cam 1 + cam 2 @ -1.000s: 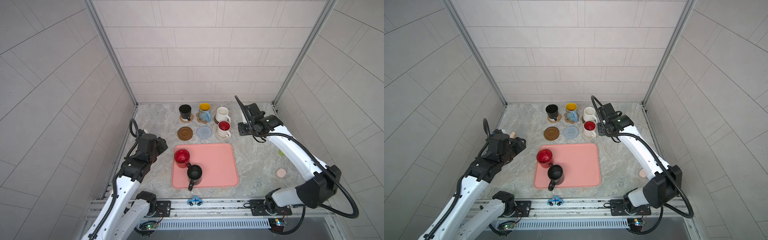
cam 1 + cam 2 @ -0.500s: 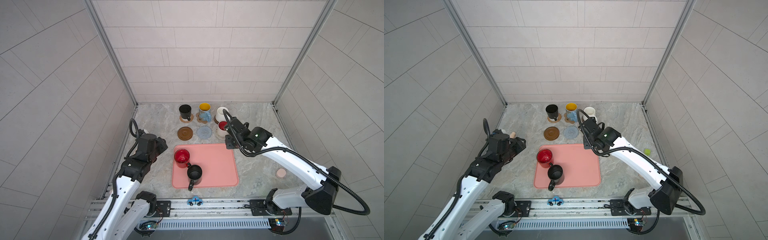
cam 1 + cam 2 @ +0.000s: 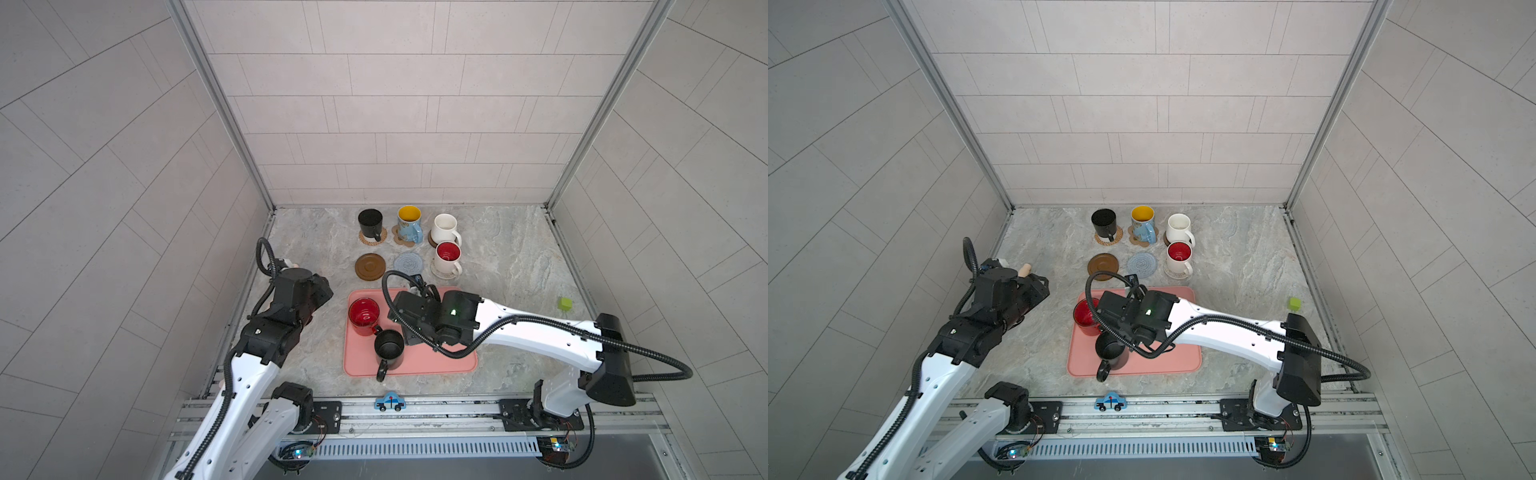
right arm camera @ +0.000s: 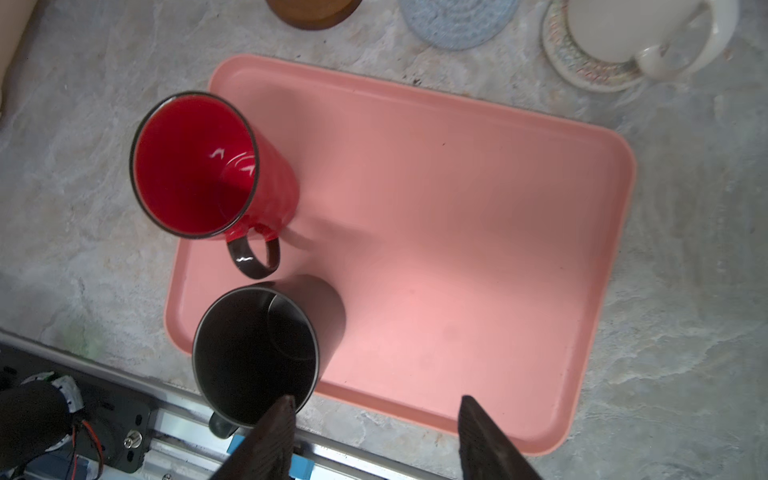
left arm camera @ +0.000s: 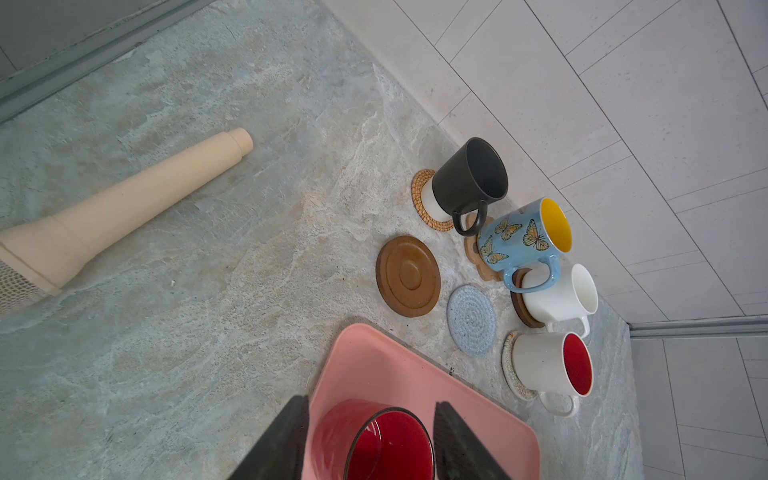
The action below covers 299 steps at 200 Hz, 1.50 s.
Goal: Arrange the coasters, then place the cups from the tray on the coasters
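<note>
Right wrist view looks down on the salmon-pink tray (image 4: 457, 208), where 2 mugs stand upright at 1 end. The red mug (image 4: 195, 166) has its dark handle turned toward the front black mug (image 4: 253, 353), and the 2 are close together. The right end effector (image 4: 374, 405) hangs over the tray's near edge, released, its fingers spread wide with only bare tray between them. 1 fingertip (image 4: 282, 409) overlaps the front black mug's rim in this view, but I cannot tell whether they touch.

In both top views the tray lies on the marble counter (image 3: 519, 249) near the front rail, and the right arm reaches across it. The left end effector (image 5: 370, 402) hovers beside the tray's left end, fingers apart and empty; in the left wrist view the red mug shows beyond the gap.

Behind the tray, 4 mugs sit on coasters:
- the rear black mug (image 3: 370, 222) on the woven rattan coaster (image 5: 422, 199)
- the blue butterfly mug (image 3: 409, 224) on the paw-shaped coaster (image 5: 486, 270)
- the cream-white mug (image 3: 444, 228) on the covered dark wooden coaster (image 5: 519, 307)
- nearer the tray, the white mug with red inside (image 3: 448, 255) on the cream crochet coaster (image 5: 509, 365)

2 coasters lie uncovered between the back row and the tray, just beside each other: the bare brown wooden coaster (image 5: 407, 276) and the grey-blue crochet coaster (image 5: 471, 320).
</note>
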Each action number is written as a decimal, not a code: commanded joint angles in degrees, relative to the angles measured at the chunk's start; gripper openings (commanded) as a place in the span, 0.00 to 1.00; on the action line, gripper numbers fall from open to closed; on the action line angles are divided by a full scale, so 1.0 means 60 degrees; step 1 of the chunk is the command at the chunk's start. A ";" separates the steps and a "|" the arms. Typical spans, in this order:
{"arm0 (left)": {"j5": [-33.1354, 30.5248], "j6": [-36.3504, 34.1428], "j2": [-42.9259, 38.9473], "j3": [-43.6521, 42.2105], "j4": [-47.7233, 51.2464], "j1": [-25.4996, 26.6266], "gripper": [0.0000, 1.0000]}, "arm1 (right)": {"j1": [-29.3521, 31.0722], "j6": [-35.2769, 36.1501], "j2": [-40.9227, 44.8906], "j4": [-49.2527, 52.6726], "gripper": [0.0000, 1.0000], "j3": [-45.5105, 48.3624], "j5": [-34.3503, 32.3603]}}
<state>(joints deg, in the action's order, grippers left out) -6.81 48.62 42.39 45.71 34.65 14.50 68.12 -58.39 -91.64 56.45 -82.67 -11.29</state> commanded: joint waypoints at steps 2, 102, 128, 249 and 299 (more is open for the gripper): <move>-0.0290 0.0005 -0.0277 -0.0074 0.0521 -0.0214 0.55 | 0.0443 -0.0603 -0.0535 0.0379 0.70 -0.0386 0.0184; 0.0329 0.0070 -0.1332 -0.0877 0.0996 -0.1067 0.58 | 0.1530 -0.0565 -0.1976 0.0766 1.00 -0.1204 0.0668; 0.0366 0.0103 -0.1523 -0.0953 0.1092 -0.1128 0.58 | 0.1587 -0.0423 -0.2578 0.1044 1.00 -0.1627 0.0873; 0.0371 0.0146 -0.1589 -0.0939 0.1196 -0.1185 0.59 | 0.1509 -0.0447 -0.3537 0.1742 1.00 -0.1957 0.0158; 0.0396 0.0129 -0.1433 -0.0855 0.1093 -0.1194 0.59 | 0.1390 -0.0478 -0.3319 0.1592 1.00 -0.1710 0.0009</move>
<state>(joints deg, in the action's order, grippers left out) -4.05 49.12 33.39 40.45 40.73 7.81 76.86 -60.25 -112.12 64.16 -94.45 -8.16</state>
